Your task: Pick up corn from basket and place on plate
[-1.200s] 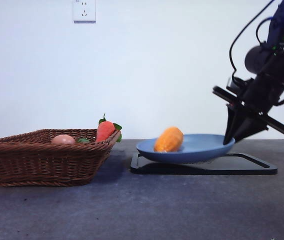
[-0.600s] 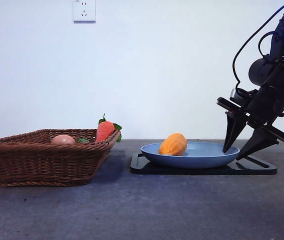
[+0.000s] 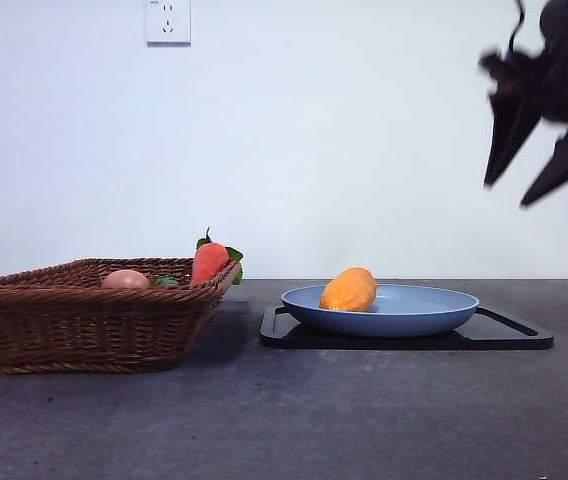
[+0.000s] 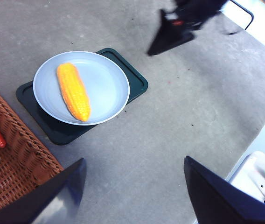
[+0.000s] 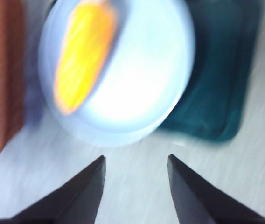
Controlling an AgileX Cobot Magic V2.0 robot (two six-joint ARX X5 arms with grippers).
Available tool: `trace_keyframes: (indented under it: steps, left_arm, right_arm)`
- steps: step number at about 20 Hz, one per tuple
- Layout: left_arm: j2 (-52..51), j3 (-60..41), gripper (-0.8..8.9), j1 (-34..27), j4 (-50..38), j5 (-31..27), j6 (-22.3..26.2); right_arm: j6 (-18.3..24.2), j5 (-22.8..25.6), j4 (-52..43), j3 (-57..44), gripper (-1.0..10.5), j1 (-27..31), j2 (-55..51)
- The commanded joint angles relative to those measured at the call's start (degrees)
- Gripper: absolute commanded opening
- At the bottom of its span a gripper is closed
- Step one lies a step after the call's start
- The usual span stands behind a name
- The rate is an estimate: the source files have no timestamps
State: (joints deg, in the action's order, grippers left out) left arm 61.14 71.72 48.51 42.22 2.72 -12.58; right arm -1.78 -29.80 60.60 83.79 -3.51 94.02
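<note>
Your small orange-yellow oblong toy corn cob (image 3: 349,290) lies on its side in the wide shallow blue plastic plate (image 3: 434,308), toward the plate's left part, so by the look of it the placing is done. The plate sits on a flat black rectangular tray (image 3: 509,333), just right of the brown woven wicker basket (image 3: 84,325) on the grey tabletop (image 3: 294,420).

Your right hand (image 3: 534,160) hangs high at the right, above the plate's right edge and well clear of it, jaws spread and holding nothing (blurred, so probably moving). Your left hand (image 4: 132,186) waits high over the tabletop, jaws also spread and empty.

The corn looks whole, with rounded ends and rows of kernels, brighter yellow from above. In the basket remain a red-orange carrot with green leaves (image 3: 210,261) and a brownish-pink egg-shaped item (image 3: 126,279).
</note>
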Motion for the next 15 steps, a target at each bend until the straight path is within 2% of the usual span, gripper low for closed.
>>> trace_keyframes:
  steps: [1, 4, 7, 9, 11, 15]
  left_arm:
    - [0.3, 1.0, 3.21, 0.6, -0.4, -0.3, 1.1]
    - [0.3, 1.0, 2.81, 0.6, 0.0, -0.3, 1.2]
    - [0.3, 1.0, 2.29, 0.6, 0.0, -0.3, 1.2]
    - [0.3, 1.0, 1.46, 0.6, 0.0, -0.3, 1.4]
    - [0.3, 1.0, 0.22, 0.6, -0.1, -0.3, 1.7]
    - [0.3, 1.0, 0.04, 0.6, 0.0, -0.3, 1.9]
  right_arm:
    - [3.3, -0.1, 2.5, 1.1, 2.2, -3.2, -5.3]
    - [3.8, 2.0, 6.0, 1.0, 1.9, -8.0, -13.4]
    - [5.4, 6.5, 12.2, 1.0, 1.1, -15.1, -20.3]
    - [6.2, 8.5, 15.6, 1.0, 0.2, -19.1, -23.5]
    - [6.3, 9.3, 16.7, 0.9, 0.0, -22.2, -25.8]
    - [5.3, 8.8, 16.0, 0.9, 0.0, -24.5, -27.9]
